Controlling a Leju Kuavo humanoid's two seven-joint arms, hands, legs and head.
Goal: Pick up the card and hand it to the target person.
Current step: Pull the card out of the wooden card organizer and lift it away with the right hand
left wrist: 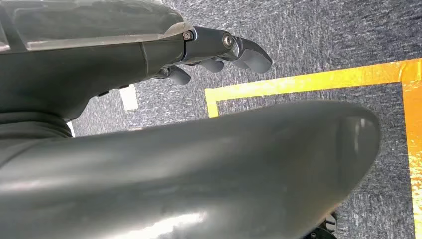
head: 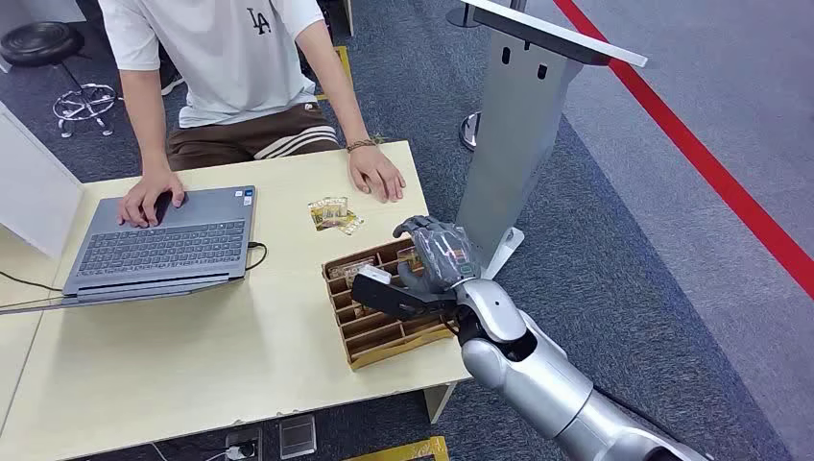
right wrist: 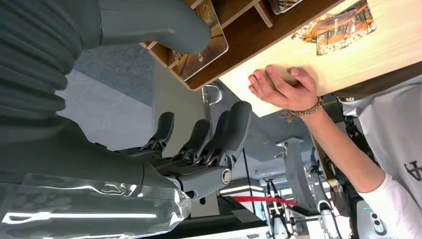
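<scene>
A wooden card box (head: 370, 336) with several slots stands at the table's right front corner; cards stand in its slots. My right hand (head: 437, 252) hovers over the box's far right end, fingers spread. In the right wrist view its thumb (right wrist: 149, 22) lies against one brown-orange card (right wrist: 204, 47) that sticks up from a slot, while the fingers (right wrist: 199, 134) stay well apart from it, outside the box (right wrist: 249, 35). The person (head: 230, 58) sits across the table, one hand (head: 376, 173) flat on it near the box. My left hand (left wrist: 219, 50) hangs over the carpet and holds nothing.
A few loose cards (head: 334, 213) lie on the table (head: 192, 365) between the box and the person's hand. An open laptop (head: 163, 245) sits at the left under the person's other hand. A grey stand (head: 518, 125) rises right of the table.
</scene>
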